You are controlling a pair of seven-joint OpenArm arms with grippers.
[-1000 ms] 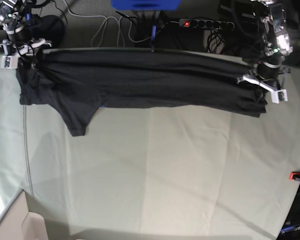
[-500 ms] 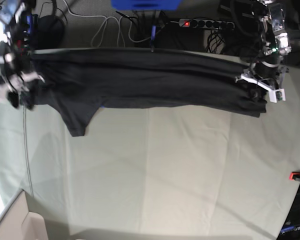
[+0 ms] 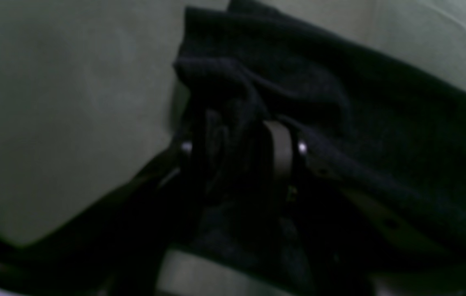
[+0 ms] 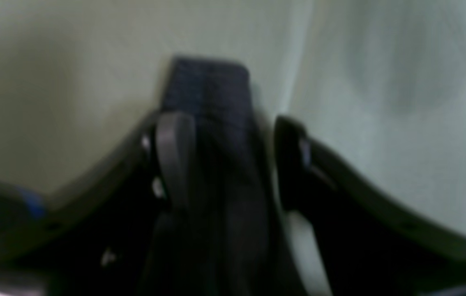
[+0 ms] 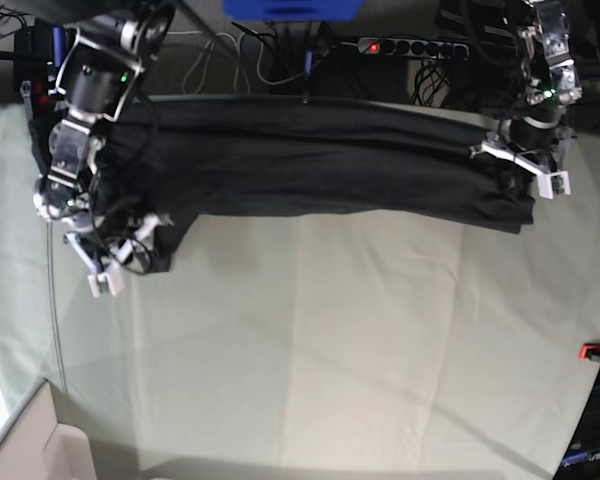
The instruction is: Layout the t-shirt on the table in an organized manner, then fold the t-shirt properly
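Observation:
The dark t-shirt [image 5: 320,160] lies stretched in a long band across the far side of the table [image 5: 330,350], one sleeve hanging toward the front at the left. My right gripper [image 5: 115,265] is at that sleeve. In the right wrist view its jaws stand open around the sleeve tip [image 4: 208,94], and the cloth rests against one finger [image 4: 171,160]. My left gripper [image 5: 525,165] is over the shirt's right end. The left wrist view shows its jaws apart, with bunched shirt cloth [image 3: 340,102] lying loosely between the fingers [image 3: 282,152].
A power strip [image 5: 410,46] and loose cables [image 5: 220,55] lie beyond the table's far edge, beside a blue object [image 5: 290,8]. A red clamp [image 5: 595,351] sits on the right edge. A pale box corner [image 5: 40,440] shows at the lower left.
My right arm swung from the far left corner toward the front, down to the hanging sleeve. The left gripper stayed at the shirt's right end and opened its jaws.

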